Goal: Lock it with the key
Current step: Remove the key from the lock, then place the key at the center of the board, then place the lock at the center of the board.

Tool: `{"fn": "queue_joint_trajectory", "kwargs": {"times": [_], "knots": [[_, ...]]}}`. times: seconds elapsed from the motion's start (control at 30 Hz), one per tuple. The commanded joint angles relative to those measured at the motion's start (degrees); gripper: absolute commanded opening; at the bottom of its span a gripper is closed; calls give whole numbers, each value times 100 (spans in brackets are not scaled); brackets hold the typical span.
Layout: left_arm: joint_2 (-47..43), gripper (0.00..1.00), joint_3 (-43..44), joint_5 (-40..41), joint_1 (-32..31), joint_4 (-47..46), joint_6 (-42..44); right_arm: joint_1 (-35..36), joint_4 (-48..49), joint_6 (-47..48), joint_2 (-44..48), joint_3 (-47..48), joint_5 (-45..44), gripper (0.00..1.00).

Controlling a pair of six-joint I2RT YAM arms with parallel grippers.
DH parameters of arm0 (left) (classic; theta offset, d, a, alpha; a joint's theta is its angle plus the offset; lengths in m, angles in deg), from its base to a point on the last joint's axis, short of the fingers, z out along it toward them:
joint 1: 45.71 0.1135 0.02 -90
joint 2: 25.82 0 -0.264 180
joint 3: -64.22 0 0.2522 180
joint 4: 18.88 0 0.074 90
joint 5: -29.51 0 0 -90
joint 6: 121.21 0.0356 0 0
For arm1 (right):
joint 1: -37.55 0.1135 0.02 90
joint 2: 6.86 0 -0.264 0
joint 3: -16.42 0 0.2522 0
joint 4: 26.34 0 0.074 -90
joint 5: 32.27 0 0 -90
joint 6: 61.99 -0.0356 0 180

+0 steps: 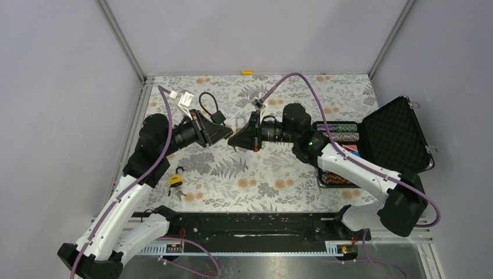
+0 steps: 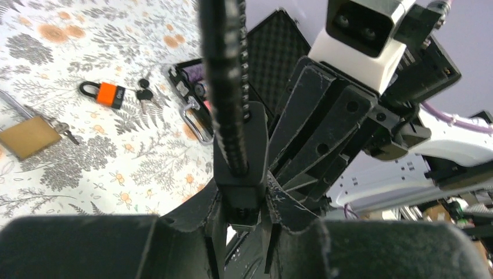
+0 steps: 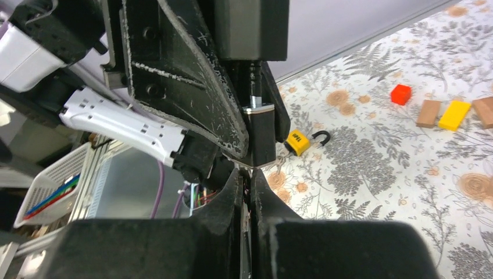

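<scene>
A black cable lock point(image 2: 239, 151) is held above the table, and my left gripper point(image 2: 244, 215) is shut on its body. Its ribbed cable point(image 2: 224, 70) runs up out of that view. From above, the cable loop and lock point(image 1: 219, 118) sit just over the two gripper tips. My right gripper point(image 3: 249, 174) faces the left one tip to tip and is shut on a thin metal key point(image 3: 244, 218). The key's tip touches the silver-rimmed end of the lock body point(image 3: 260, 136). From above, the left gripper point(image 1: 224, 133) and right gripper point(image 1: 235, 139) meet at mid-table.
A yellow padlock point(image 1: 175, 180) with keys lies near the left arm. An orange padlock point(image 2: 107, 94) and a brass padlock point(image 2: 29, 136) lie on the floral cloth. An open black foam case point(image 1: 395, 136) stands at the right. Coloured blocks point(image 3: 454, 114) lie on the cloth.
</scene>
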Motion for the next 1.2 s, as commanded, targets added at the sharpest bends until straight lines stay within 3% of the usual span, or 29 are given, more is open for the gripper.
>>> {"fn": "queue_joint_trajectory", "kwargs": {"times": [0.0,0.1,0.27,0.33,0.4,0.53,0.57,0.67,0.77,0.87,0.93,0.97,1.03,1.17], "knots": [[-258,0,714,568,242,-996,324,-121,-1275,326,-98,-186,2010,0],[-229,0,768,-25,341,-1009,537,-117,-1023,233,-191,-309,3122,0],[-185,0,752,-821,758,-1487,280,-117,-334,-74,-176,-637,3776,0],[-195,0,685,-1026,864,-1845,185,-117,430,-598,-232,-816,3994,0],[-233,0,590,-1025,891,-2025,178,-117,1925,-1610,-394,-1045,4225,0],[-328,0,433,-600,920,-1996,232,-134,6148,-5045,-1219,-1190,4305,0],[-376,0,390,-331,920,-1900,248,-149,6497,-5484,-1450,-1082,4228,0],[-583,0,240,461,920,-1674,311,-161,6215,-5397,-1707,-1000,3823,0],[-626,0,245,454,920,-1489,442,-179,4964,-4390,-1590,-1013,3397,0],[-591,0,361,548,920,-1025,681,-216,2120,-2396,-1141,-842,2507,0],[-554,0,304,675,919,-641,797,-217,-88,-838,-902,-418,1354,0],[-510,0,215,714,920,-518,769,-223,-809,-556,-876,-277,557,0],[-343,0,39,699,922,-264,727,-271,-1493,-420,-906,-164,-266,0],[96,0,-484,702,902,182,528,-276,-1655,-763,-964,-393,-1490,0]]}}
